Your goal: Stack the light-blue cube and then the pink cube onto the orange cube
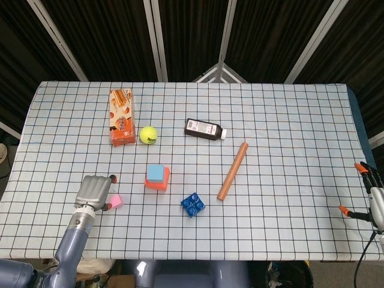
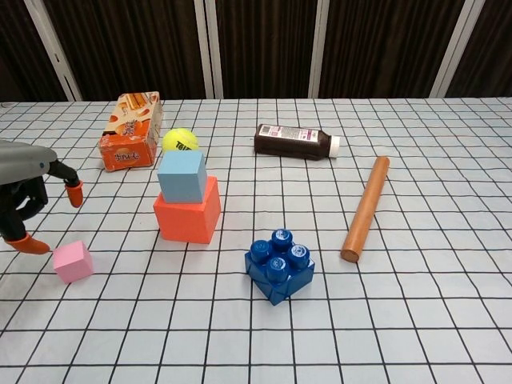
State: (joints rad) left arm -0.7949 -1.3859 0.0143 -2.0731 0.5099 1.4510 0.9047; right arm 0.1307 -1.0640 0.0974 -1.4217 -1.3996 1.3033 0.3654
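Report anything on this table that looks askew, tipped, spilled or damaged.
Nothing is spilled or damaged. The dark bottle lies on its side, cap on. The light-blue cube sits toward the back left of the orange cube, not centred. The pink cube is on the table by the left hand.

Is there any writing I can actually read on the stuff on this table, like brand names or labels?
Orange snack box: printing on its front and side, too blurred to read.
Dark bottle: white label with lines of small print, too small to read.
Tennis ball: a dark mark that may be a logo, not legible.
Cubes, blue brick, wooden rod: no writing shows.
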